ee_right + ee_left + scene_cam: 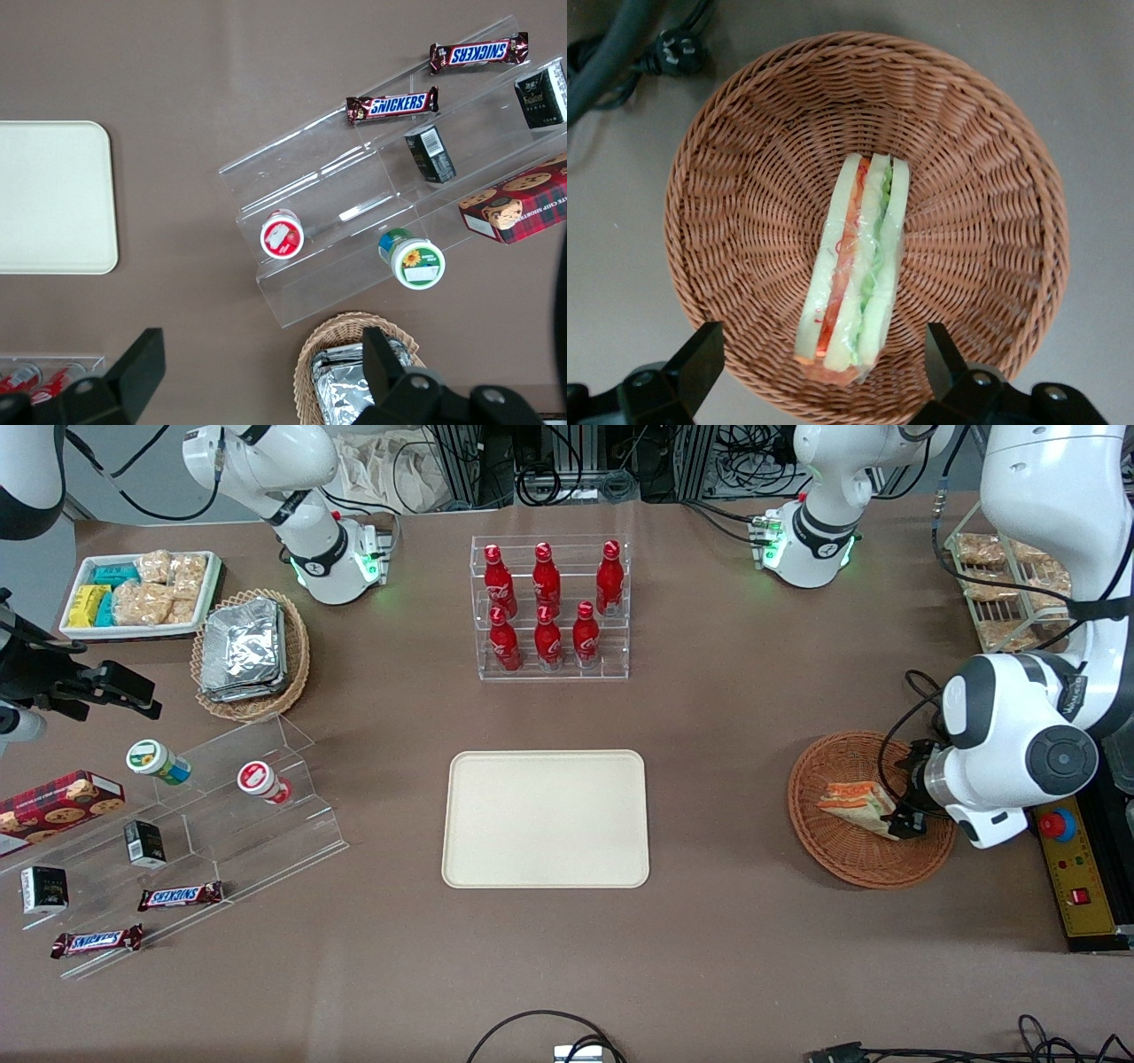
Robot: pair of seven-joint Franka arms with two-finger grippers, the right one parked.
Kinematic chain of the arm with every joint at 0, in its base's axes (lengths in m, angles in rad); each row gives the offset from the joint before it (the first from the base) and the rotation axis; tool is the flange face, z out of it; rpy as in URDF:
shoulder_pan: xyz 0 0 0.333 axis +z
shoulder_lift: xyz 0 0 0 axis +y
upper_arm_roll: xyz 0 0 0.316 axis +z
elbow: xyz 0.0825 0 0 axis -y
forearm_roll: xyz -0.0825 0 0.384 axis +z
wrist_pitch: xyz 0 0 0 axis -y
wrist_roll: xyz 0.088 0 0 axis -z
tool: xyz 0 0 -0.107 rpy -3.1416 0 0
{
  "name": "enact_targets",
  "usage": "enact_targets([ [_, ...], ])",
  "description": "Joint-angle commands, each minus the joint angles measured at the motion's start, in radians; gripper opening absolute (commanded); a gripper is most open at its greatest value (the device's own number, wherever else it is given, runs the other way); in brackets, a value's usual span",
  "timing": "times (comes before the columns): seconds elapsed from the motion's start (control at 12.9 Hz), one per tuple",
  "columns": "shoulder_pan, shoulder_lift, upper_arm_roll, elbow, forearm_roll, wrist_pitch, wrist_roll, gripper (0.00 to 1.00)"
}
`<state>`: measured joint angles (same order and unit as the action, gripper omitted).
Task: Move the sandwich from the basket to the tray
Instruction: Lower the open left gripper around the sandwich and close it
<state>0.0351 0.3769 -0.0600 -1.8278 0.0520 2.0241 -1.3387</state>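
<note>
The sandwich [852, 804] [855, 266], a wedge of white bread with orange and green filling, lies in the round reddish-brown wicker basket [828, 850] [744, 177] toward the working arm's end of the table. My left gripper [905, 824] [822, 343] hovers well above the basket and is open. Its black fingers [704, 350] stand wide on either side of one end of the sandwich without touching it. The cream tray [545, 819] [53, 195] lies flat and bare at the middle of the table.
A clear rack of red bottles [549, 607] stands farther from the camera than the tray. Toward the parked arm's end are a tan basket of foil packets [248, 651], a white snack tray [137, 593] and an acrylic stand [195, 833]. A yellow control box [1076, 868] sits beside the basket.
</note>
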Motion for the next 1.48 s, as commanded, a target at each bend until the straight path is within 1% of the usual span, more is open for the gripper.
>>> enact_targets([
  [0.0,-0.004,0.023,-0.003,-0.002,0.000,0.051,-0.089,1.00],
  [0.16,-0.006,0.040,-0.004,-0.005,-0.004,0.080,-0.141,1.00],
  [0.39,-0.011,0.043,-0.011,-0.019,-0.006,0.087,-0.148,1.00],
  [0.78,-0.011,0.025,-0.026,-0.131,-0.003,0.174,-0.131,1.00],
  [0.93,-0.011,0.028,-0.024,-0.163,-0.001,0.217,-0.093,1.00],
  [1.17,-0.003,0.023,-0.024,-0.157,-0.001,0.208,0.011,1.00],
  [1.24,-0.003,0.025,-0.024,-0.153,0.002,0.205,0.028,0.97],
  [1.4,-0.003,0.028,-0.024,-0.130,0.009,0.184,0.094,0.07],
])
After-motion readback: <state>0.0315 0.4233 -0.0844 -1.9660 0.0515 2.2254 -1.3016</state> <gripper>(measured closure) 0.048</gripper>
